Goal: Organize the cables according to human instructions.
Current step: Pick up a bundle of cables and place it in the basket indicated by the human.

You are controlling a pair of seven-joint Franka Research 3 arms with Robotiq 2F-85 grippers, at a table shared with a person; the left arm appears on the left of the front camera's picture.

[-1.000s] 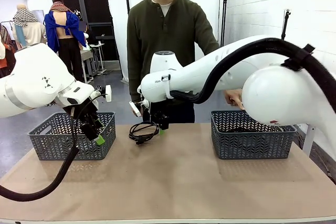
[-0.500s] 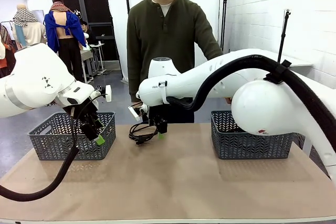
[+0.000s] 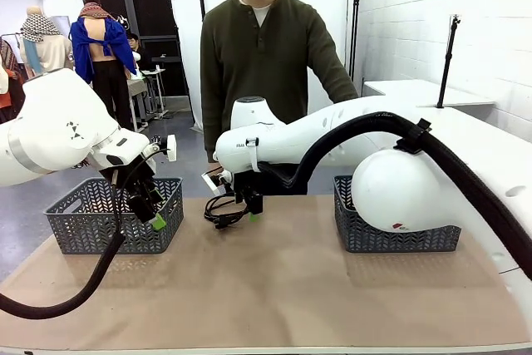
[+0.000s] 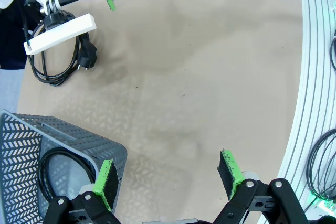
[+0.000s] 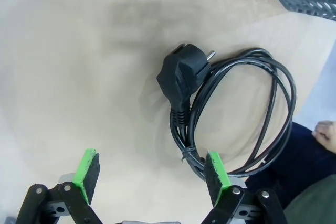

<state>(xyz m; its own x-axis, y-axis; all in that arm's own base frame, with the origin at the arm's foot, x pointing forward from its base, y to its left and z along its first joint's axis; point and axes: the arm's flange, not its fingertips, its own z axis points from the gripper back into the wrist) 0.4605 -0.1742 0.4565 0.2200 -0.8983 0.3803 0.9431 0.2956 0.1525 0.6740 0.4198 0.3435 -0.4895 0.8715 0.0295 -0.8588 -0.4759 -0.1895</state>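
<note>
One coiled black cable [image 3: 221, 213] lies on the tan table near the far edge, in front of the human [image 3: 262, 64]. My right gripper [image 3: 246, 205] hangs open just above it. In the right wrist view the cable's loop [image 5: 273, 114] and chunky plug [image 5: 181, 74] lie ahead of the open right gripper [image 5: 151, 172], and the cord passes close to one green pad [image 5: 215, 170]. My left gripper [image 3: 151, 210] is open and holds nothing, beside the left basket [image 3: 83, 224]. In the left wrist view the left gripper [image 4: 168, 170] hovers at that basket's wall [image 4: 68, 135], and another coiled cable [image 4: 46, 167] lies inside.
A second grey basket [image 3: 399, 237] stands at the right, partly behind my right arm. The person's hand [image 5: 326, 129] shows at the table's far edge near the cable. The near half of the table is bare cloth.
My right arm has swung left and its gripper has sunk a little toward the cable on the table. The left arm has not moved.
</note>
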